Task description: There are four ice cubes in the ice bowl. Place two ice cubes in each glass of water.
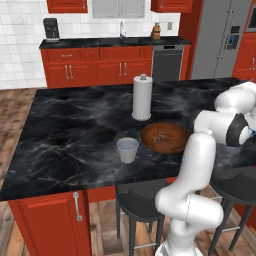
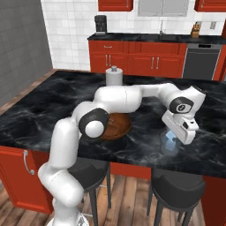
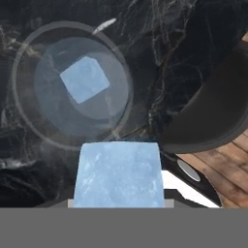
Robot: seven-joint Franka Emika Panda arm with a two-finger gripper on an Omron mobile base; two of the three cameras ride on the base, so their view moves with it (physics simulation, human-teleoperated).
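My gripper [image 3: 120,194] is shut on a pale blue ice cube [image 3: 118,169], held just above and beside a translucent glass of water [image 3: 72,85]. Another ice cube [image 3: 85,79] lies inside that glass. From the right base view, the gripper [image 2: 173,136] hangs over this glass [image 2: 169,145] near the island's front edge. A second glass of water [image 1: 127,149] stands to the left of the reddish-brown ice bowl [image 1: 164,137]. My arm partly covers the ice bowl [image 2: 118,127]. I can make out a cube in the bowl.
A tall white paper-towel roll [image 1: 142,97] stands behind the bowl on the black marble island [image 1: 75,125]. Dark bar stools [image 3: 213,111] sit below the island's front edge, over wooden floor [image 3: 235,169]. Red cabinets line the back wall.
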